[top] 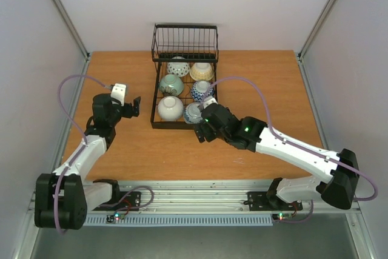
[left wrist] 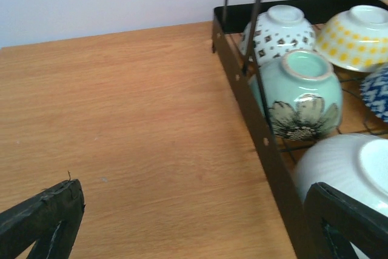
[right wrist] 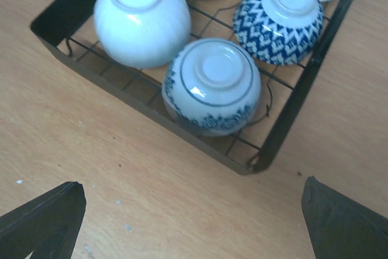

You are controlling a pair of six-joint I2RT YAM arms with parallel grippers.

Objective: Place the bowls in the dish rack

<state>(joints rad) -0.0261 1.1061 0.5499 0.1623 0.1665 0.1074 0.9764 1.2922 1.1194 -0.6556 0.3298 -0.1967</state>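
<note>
The black wire dish rack (top: 182,125) stands at the back middle of the table, its taller basket end farthest away. Several bowls sit upside down in it: a brown-patterned white one (top: 177,66), cream-yellow (top: 202,71), celadon green (top: 171,84), blue zigzag (top: 202,91), plain white (top: 170,108) and a blue-flowered white one (top: 194,112). My left gripper (top: 136,107) is open and empty, left of the rack (left wrist: 254,107). My right gripper (top: 202,127) is open and empty, just in front of the rack's near right corner (right wrist: 251,163), with the blue-flowered bowl (right wrist: 212,86) beyond its fingers.
The wooden table (top: 267,89) is walled by white panels on three sides. The rack's tall wire basket (top: 185,42) rises at the far end. Both arms' cables loop above the table beside the rack.
</note>
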